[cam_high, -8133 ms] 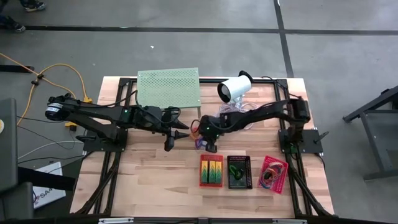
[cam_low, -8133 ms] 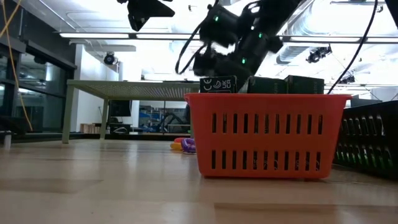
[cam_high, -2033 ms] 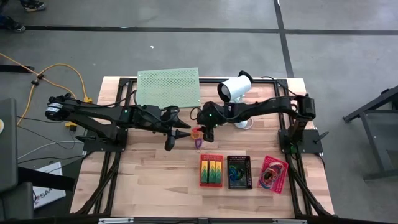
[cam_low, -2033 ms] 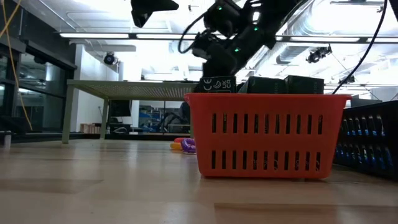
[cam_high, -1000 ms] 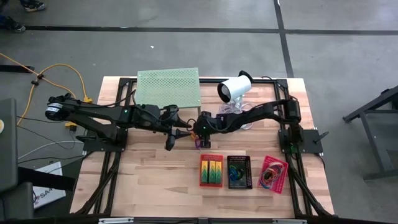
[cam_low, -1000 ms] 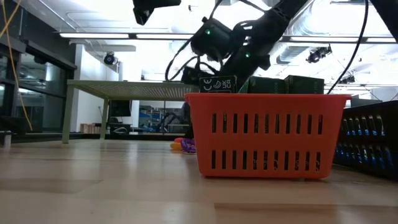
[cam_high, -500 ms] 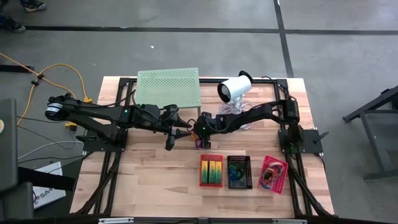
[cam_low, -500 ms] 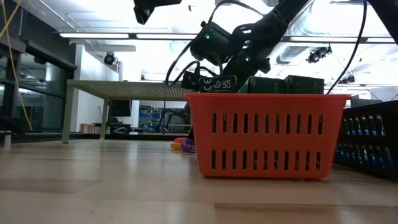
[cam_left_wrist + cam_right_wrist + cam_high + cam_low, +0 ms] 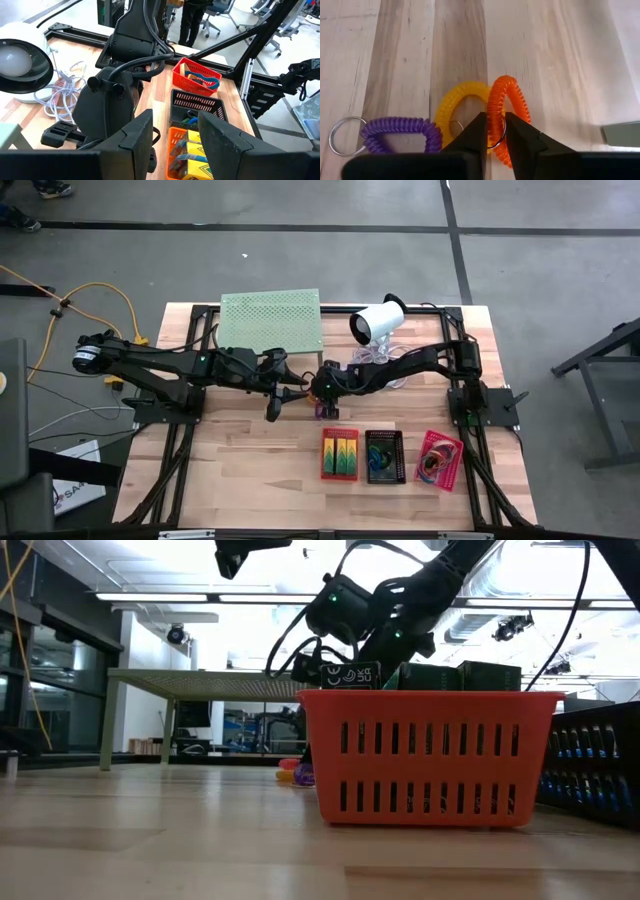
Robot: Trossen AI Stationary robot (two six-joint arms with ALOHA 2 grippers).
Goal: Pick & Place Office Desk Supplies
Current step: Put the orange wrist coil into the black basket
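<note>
Right wrist view alone showed the right gripper (image 9: pixel 494 131) pinching the orange coil loop (image 9: pixel 502 112) on the table, beside yellow and purple ones. Left gripper (image 9: pixel 175 132) hung open nearby.

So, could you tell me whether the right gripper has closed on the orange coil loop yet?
Yes. In the right wrist view the right gripper pinches the orange coil loop, with both fingers touching it.

Right fingers (image 9: pixel 492 131) pinched, left arm idle.
</note>
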